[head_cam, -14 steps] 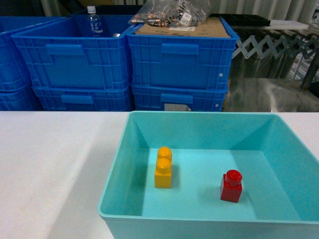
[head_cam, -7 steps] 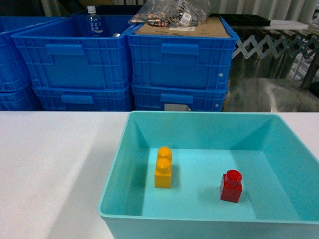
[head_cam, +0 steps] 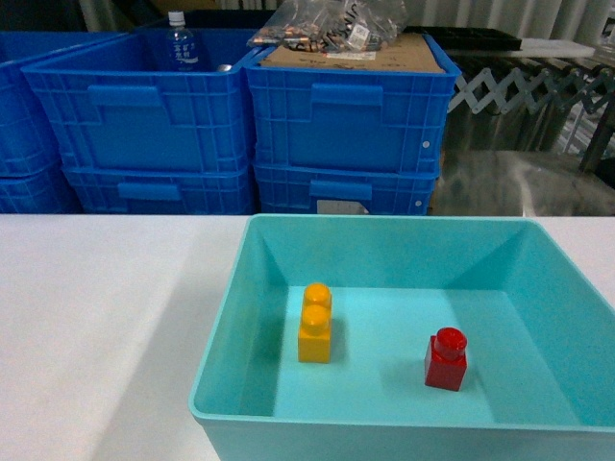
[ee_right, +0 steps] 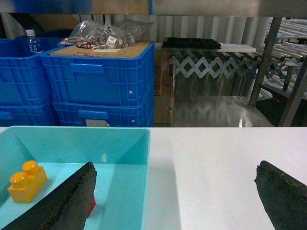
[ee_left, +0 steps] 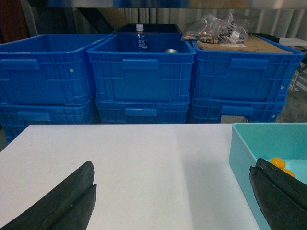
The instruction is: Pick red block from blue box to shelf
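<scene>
The red block [head_cam: 446,359] stands upright on the floor of the blue box [head_cam: 219,336], right of centre. Neither gripper shows in the head view. My left gripper [ee_left: 172,194] hangs open over the white table, left of the box's wall [ee_left: 243,158], with nothing between its fingers. My right gripper [ee_right: 175,194] is open too, held level short of the box; its left finger [ee_right: 72,199] hides all but a sliver of the red block [ee_right: 91,205]. The shelf [ee_right: 265,57] of shiny steel stands behind the table on the right.
An orange-yellow two-stud brick [head_cam: 315,325] stands in the box, left of the red block. Stacked dark blue crates [head_cam: 346,125] line the far side of the table, holding a bottle [head_cam: 180,40] and bagged parts [head_cam: 327,24] on cardboard. White table [head_cam: 96,327] extends left.
</scene>
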